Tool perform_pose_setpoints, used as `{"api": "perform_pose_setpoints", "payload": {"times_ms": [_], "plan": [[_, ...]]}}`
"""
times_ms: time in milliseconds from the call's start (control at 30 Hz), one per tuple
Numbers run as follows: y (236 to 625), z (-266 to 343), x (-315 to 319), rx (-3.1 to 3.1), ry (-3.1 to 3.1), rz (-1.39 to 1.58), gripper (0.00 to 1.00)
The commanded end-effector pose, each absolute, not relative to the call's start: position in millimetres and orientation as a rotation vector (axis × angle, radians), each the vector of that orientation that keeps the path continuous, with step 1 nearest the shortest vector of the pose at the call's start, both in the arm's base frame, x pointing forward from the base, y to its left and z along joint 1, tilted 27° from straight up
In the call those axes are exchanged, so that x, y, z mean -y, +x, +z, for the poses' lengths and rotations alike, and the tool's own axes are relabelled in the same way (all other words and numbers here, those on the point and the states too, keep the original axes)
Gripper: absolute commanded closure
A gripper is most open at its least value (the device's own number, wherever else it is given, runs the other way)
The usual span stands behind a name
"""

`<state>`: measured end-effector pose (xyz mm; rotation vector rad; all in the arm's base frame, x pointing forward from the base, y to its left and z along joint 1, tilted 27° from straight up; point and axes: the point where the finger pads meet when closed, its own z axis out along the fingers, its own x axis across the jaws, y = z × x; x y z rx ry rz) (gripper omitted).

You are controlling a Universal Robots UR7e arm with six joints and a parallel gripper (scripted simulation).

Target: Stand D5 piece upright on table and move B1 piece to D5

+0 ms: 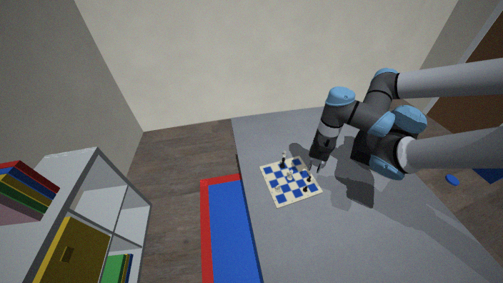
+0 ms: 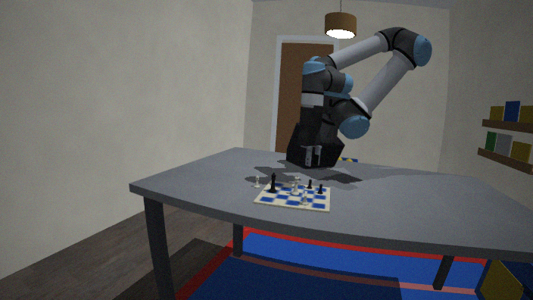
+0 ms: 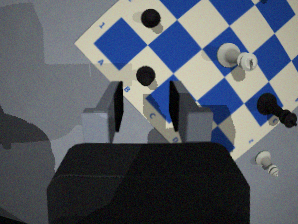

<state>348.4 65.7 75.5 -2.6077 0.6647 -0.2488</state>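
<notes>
Matt grey tabletop [image 1: 293, 229] [image 2: 360, 212], smooth; wood-grained floor [image 1: 178, 157] [image 2: 87, 250]; metallic-looking tool fingers [image 1: 319, 166] [image 2: 308, 156].

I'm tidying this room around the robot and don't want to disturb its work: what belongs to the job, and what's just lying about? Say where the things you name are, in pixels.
Job:
- chessboard [image 1: 277, 206] [image 2: 259, 202] [image 3: 82, 44]
- black piece on B1 [image 1: 309, 179] [image 2: 310, 185] [image 3: 145, 75]
- white piece off the board [image 1: 284, 154] [image 2: 257, 182] [image 3: 262, 159]
- other pieces [image 1: 289, 175] [image 2: 296, 186] [image 3: 228, 55]

Lying about:
- books [image 1: 36, 186] [image 2: 512, 111]
- blue disc [image 1: 452, 179]

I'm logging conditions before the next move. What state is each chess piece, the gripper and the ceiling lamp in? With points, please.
Small white piece [image 1: 284, 154] [image 2: 257, 182] [image 3: 263, 159]: upright, off board
Black piece on B1 [image 1: 309, 179] [image 2: 310, 184] [image 3: 145, 75]: upright
Other small black piece [image 1: 305, 189] [image 2: 320, 189] [image 3: 150, 18]: upright
Black king [image 1: 282, 164] [image 2: 273, 183] [image 3: 268, 104]: upright
White king [image 1: 290, 174] [image 2: 296, 186] [image 3: 229, 55]: upright
White piece on board's near side [image 1: 278, 189] [image 2: 305, 199]: upright
Gripper [image 1: 314, 168] [image 2: 313, 156] [image 3: 146, 96]: partly open, empty
Ceiling lamp [image 2: 341, 23]: lit
</notes>
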Motion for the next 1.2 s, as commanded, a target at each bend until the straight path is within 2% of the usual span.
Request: {"api": "perform_pose_setpoints", "payload": {"times_ms": [0, 1167], "plan": [[350.5, 69.7, -67.9, -0.665, -2.608, -0.249, 0.32], [359.7, 38.4, -80.6, -0.665, -2.608, -0.249, 0.32]]}}
